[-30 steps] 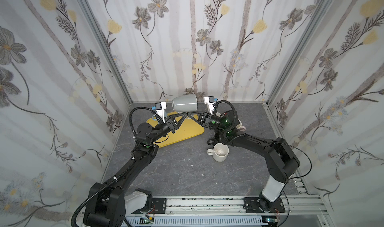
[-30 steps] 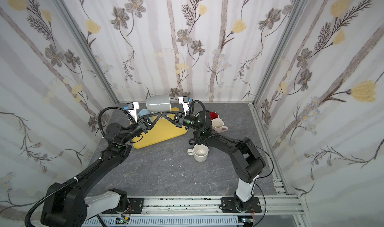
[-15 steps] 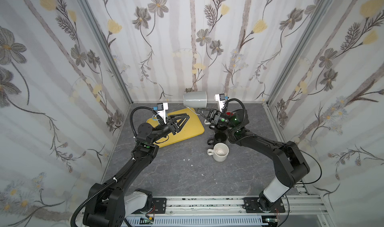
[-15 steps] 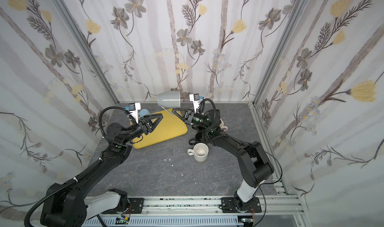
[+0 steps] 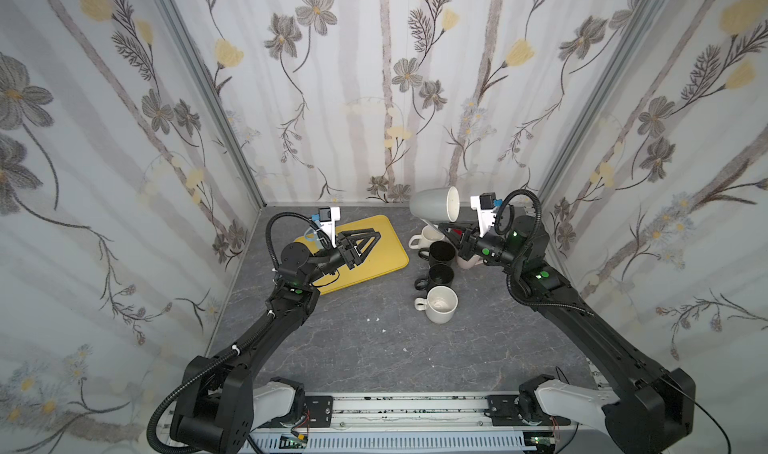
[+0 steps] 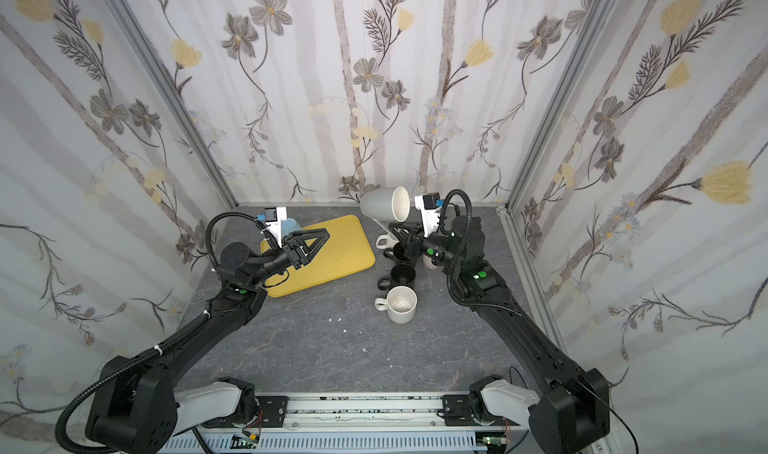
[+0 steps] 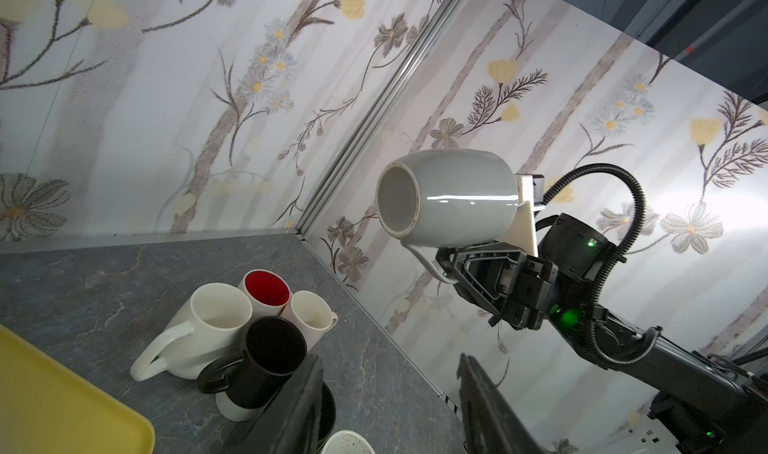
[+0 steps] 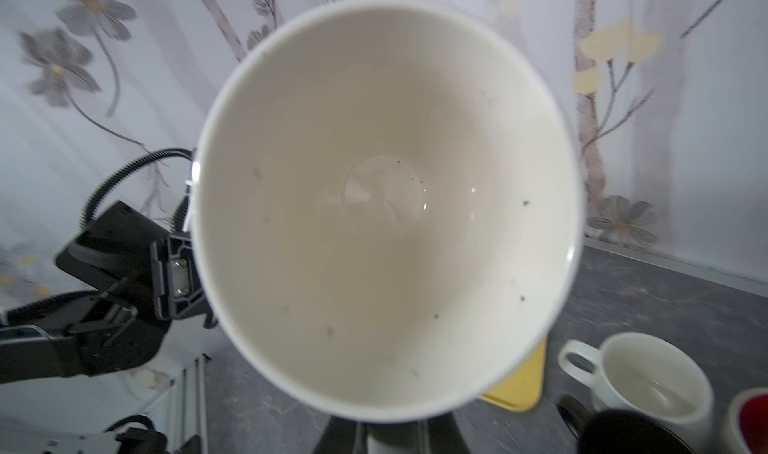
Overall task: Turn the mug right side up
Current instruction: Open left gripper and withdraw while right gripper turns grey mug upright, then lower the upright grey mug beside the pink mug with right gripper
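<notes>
The grey mug hangs in the air on its side above the cluster of cups, its white mouth turned toward the right arm. My right gripper is shut on the mug's thin handle from below. In the right wrist view the mug's inside fills the frame, and the right gripper is mostly hidden under its rim. My left gripper stands open and empty over the yellow tray, apart from the mug.
The yellow tray lies at the back left of the grey table. Right of it stand a white mug, two black mugs, a cream mug and a red-lined cup. Walls enclose three sides.
My left gripper let go of the mug, opened and stayed over the tray. My right gripper carried the mug to the right and turned its mouth toward its own arm.
</notes>
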{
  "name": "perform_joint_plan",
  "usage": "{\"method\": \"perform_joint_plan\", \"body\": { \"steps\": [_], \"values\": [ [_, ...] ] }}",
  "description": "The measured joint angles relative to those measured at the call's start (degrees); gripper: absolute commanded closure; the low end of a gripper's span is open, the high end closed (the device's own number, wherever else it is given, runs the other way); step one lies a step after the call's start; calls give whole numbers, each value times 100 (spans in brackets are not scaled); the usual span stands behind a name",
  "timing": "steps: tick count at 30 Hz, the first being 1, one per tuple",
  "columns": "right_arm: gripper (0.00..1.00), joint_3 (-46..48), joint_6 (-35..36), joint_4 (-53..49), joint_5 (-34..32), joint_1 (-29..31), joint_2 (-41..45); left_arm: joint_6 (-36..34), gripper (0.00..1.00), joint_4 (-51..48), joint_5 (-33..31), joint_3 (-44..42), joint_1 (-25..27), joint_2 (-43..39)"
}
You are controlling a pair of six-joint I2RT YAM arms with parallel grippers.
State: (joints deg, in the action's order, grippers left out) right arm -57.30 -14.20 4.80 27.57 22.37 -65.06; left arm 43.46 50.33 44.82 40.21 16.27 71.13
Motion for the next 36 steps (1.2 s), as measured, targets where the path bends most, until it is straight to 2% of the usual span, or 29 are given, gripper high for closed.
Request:
{"method": "perform_joint_plan", "body": {
  "steps": [3,6,12,16,24,36],
  "values": [
    [100,74,822,-1191,-901,-111,424,-15,50,-52,-140,94,87,313],
    [100,79,1333,-2065,-1569,-133,706,-214,50,-492,-415,389,304,629],
    [100,61,2031,-3263,-2612,-188,966,-815,50,-1797,-1121,1499,776,1633],
    [100,70,2420,-3943,-3088,-251,1021,-896,50,-2173,-1220,1871,986,2210],
    [100,378,3088,-4511,-3244,-470,907,-903,50,-2288,-1113,2332,1176,2730],
    [100,448,3421,-4205,-3067,-669,-192,-1226,47,-2616,-1182,1987,1174,2221]
  ]
}}
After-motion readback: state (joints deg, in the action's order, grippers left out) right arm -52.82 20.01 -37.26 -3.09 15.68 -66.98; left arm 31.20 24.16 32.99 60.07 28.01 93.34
